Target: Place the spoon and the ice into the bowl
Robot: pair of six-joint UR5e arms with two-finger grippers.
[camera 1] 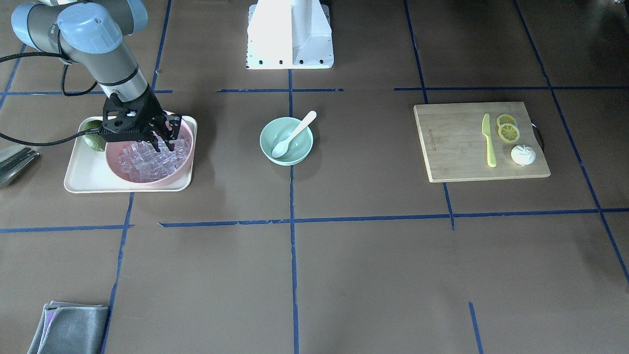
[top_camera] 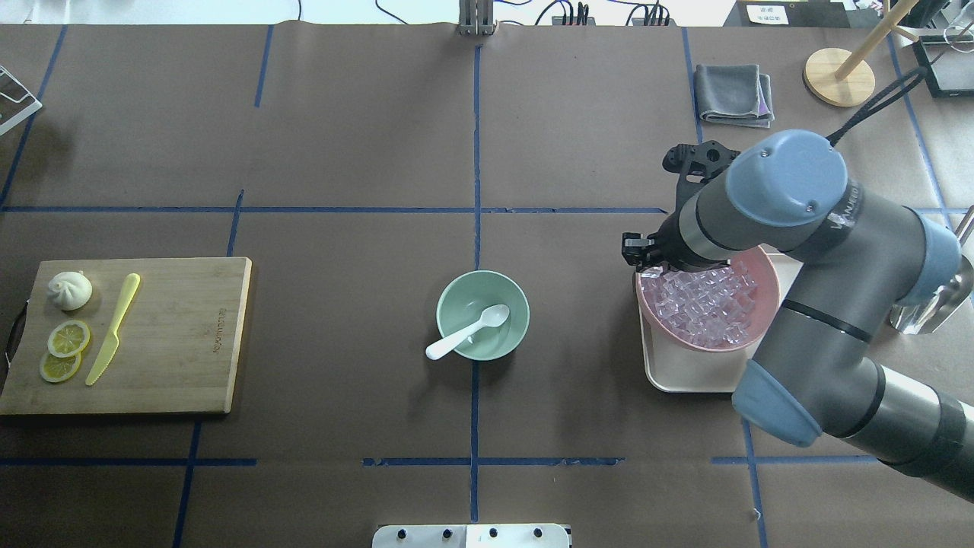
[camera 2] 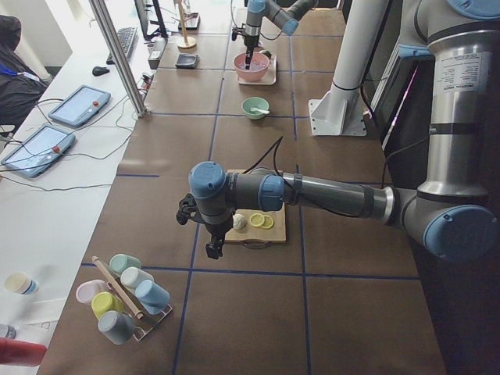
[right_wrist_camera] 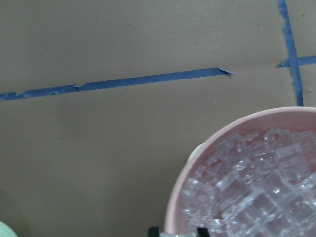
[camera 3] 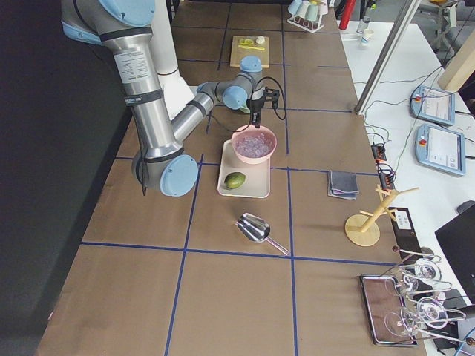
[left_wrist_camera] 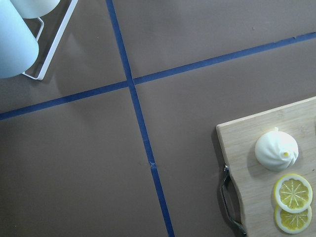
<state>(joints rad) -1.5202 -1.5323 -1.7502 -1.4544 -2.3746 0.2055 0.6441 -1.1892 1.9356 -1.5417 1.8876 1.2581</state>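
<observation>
The white spoon lies in the mint-green bowl at the table's middle, its handle resting over the rim; both also show in the overhead view, spoon and bowl. The ice fills a pink bowl. My right gripper points down into the ice at that bowl's edge, fingers a little apart. In the right wrist view the fingertips stand at the pink rim beside the ice. My left gripper hovers beside the cutting board; I cannot tell whether it is open or shut.
The pink bowl stands on a cream tray with an avocado. A cutting board holds a yellow knife, lemon slices and a bun. A grey cloth and a metal scoop lie near the tray.
</observation>
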